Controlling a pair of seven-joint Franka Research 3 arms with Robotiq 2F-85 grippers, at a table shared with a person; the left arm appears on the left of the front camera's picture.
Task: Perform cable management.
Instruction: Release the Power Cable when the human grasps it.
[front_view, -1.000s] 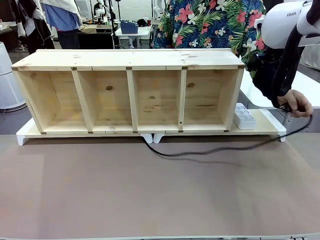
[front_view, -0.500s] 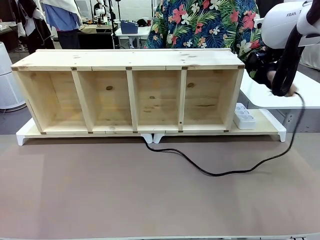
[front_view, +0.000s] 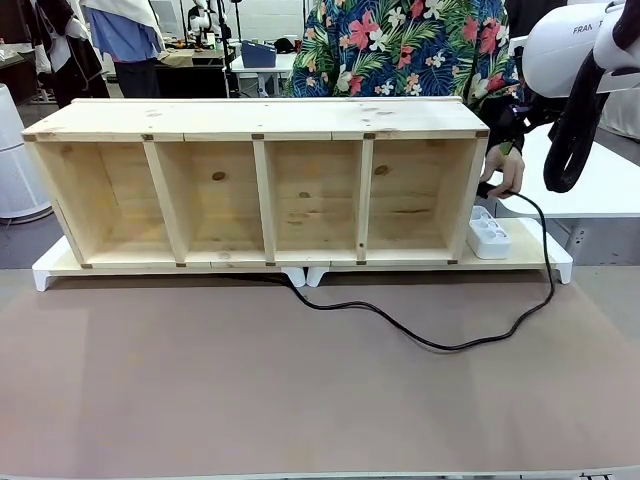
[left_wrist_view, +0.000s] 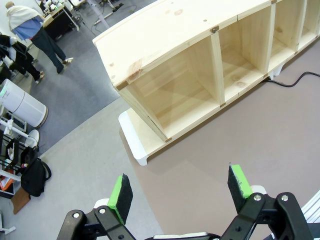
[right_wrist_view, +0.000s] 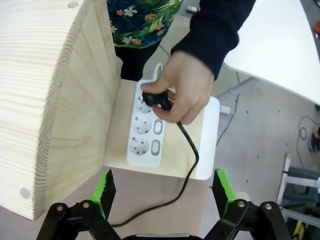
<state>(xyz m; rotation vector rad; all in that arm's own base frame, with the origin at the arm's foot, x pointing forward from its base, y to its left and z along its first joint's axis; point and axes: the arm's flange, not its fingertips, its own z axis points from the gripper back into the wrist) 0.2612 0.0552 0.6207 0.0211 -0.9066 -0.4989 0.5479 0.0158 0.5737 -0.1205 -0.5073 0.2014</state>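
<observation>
A person's hand (front_view: 503, 170) presses the round plug (right_wrist_view: 155, 99) of the cable (front_view: 420, 338) toward the top socket of the white power strip (right_wrist_view: 145, 136), which lies on the low white base (front_view: 540, 250) just beside the right end of the wooden shelf (front_view: 260, 120). A second ago the same hand held the plug out past the end of the base, with the cord drawn in a fairly straight line across the mat; now the hand has come in over the strip and the cord sags in a loose loop on the brown mat (front_view: 200, 400), running from under the middle of the shelf round to the plug. That suggests the plugging-in is nearly done, and the slack on the mat is what remains to be tidied.

The shelf's four open compartments hold nothing. The strip's two lower sockets are free; whether the pins are fully seated in the top one cannot be told, as the fingers cover it.

The right gripper (right_wrist_view: 165, 192) hangs above the strip with its green pads spread wide, gripping nothing. The left gripper (left_wrist_view: 181, 187) hovers out in front of the shelf's far-left end, pads likewise apart and bare.
</observation>
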